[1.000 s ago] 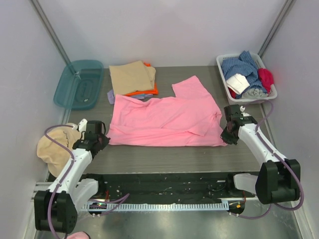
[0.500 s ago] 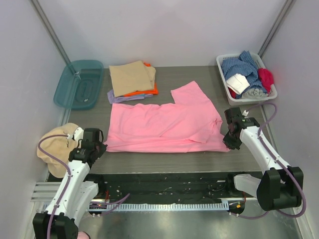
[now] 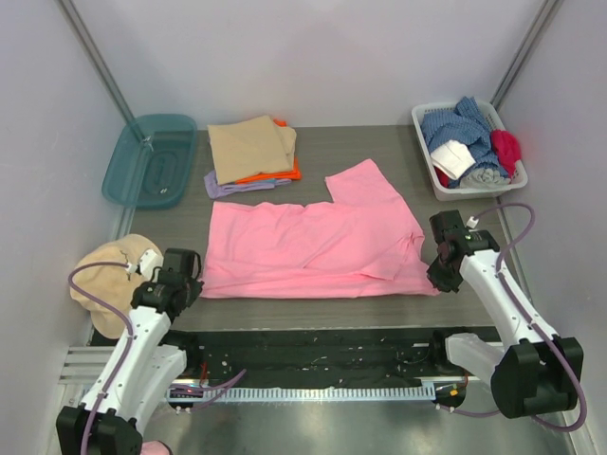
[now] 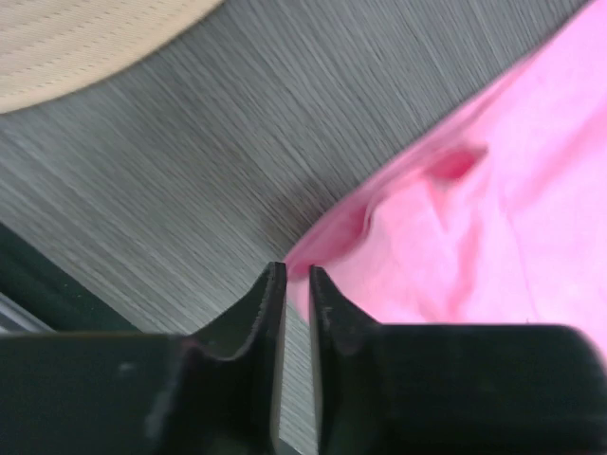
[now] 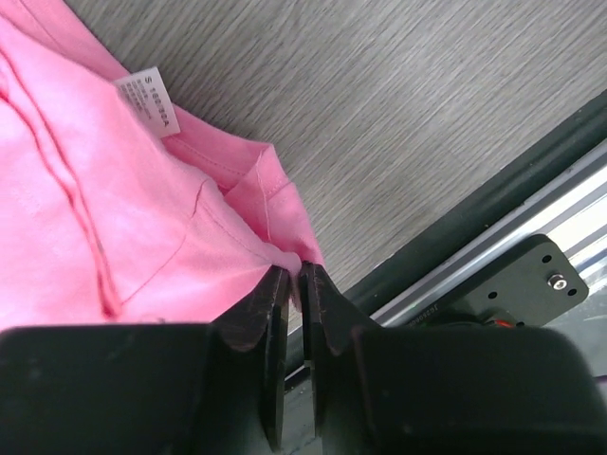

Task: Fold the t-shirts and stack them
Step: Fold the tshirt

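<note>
Lying half-folded on the table [image 3: 332,313], pink t-shirt [image 3: 313,248] not yet on the folded stack [image 3: 252,150] behind it — left end effector [image 4: 296,270] and right end effector [image 5: 294,270] slit-narrow at its near corners, grip unclear.

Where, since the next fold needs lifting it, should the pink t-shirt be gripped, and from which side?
Probably take the pink t-shirt at its two near corners, left and right, coming in low from the near side: it lies flat and spread, and that straight edge ends in thin, free corners.
</note>
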Robot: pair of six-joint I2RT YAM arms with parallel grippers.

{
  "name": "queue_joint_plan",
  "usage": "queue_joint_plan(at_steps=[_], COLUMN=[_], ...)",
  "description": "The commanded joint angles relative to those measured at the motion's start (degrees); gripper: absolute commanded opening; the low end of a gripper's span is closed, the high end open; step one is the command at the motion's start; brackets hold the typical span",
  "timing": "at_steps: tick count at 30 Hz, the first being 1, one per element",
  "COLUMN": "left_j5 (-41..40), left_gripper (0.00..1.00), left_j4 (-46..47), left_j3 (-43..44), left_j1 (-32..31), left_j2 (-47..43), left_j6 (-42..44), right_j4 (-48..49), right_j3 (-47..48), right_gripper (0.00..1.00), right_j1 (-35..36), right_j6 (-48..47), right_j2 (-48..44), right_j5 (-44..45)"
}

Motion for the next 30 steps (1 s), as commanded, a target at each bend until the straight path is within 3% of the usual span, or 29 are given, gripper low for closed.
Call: queue_joint_plan(at_steps=[1,2,3,4,5,6,7,8,9,16,24,30], left_j5=[-5.79,-6.06,-6.23,-6.32,-6.58,-6.76,-6.85,-6.94,-7.11,-4.84,2.9,3.52], left_gripper=[0.36,0.46,0.74,0.88,0.94,1.0,1.0,1.0,1.0,1.0,1.0,1.0], left_j4=[-3.53,-3.8,-3.8,-3.63,-3.8,-4.06,-3.98,-3.46,-2.76,5.85,14.12,15.18], left_j3=[3.73,4.08,4.52,5.48,6.19,7.07,8.82,9.53,10.32,14.55,10.51,8.75], left_j1=[0.03,0.03,0.03,0.03,0.12,0.03,0.03,0.03,0.03,0.03,-0.5,-1.02], left_j2=[0.79,0.88,0.79,0.79,0.7,0.7,0.62,0.62,0.79,6.67,11.34,10.37], left_j6=[-1.79,-1.79,-1.36,-1.09,-0.92,-0.74,-0.13,0.49,1.01,7.61,11.12,11.48], right_j4=[-1.42,-1.42,-1.33,-0.89,-0.71,0.33,1.39,2.18,3.32,10.88,17.9,22.92], right_j3=[1.51,2.04,2.74,4.14,4.85,5.47,6.87,7.58,8.37,12.42,0.14,-6.29], right_gripper=[0.2,0.23,0.25,0.28,0.38,0.42,0.47,0.65,0.71,0.96,0.91,0.68], right_j1=[0.13,0.13,0.13,0.13,0.13,0.13,0.13,0.13,0.13,0.66,11.01,19.9], right_j6=[1.31,1.31,1.57,1.31,1.23,0.7,-0.26,-0.7,-1.06,-6.86,-3.53,2.53], right_j2=[-1.47,-1.38,-1.21,-0.95,-0.77,-0.68,-0.33,0.28,0.72,3.54,0.64,-0.15], right_j5=[3.27,3.62,4.15,4.15,4.33,4.07,3.28,3.27,3.27,-3.47,-6.31,-5.25])
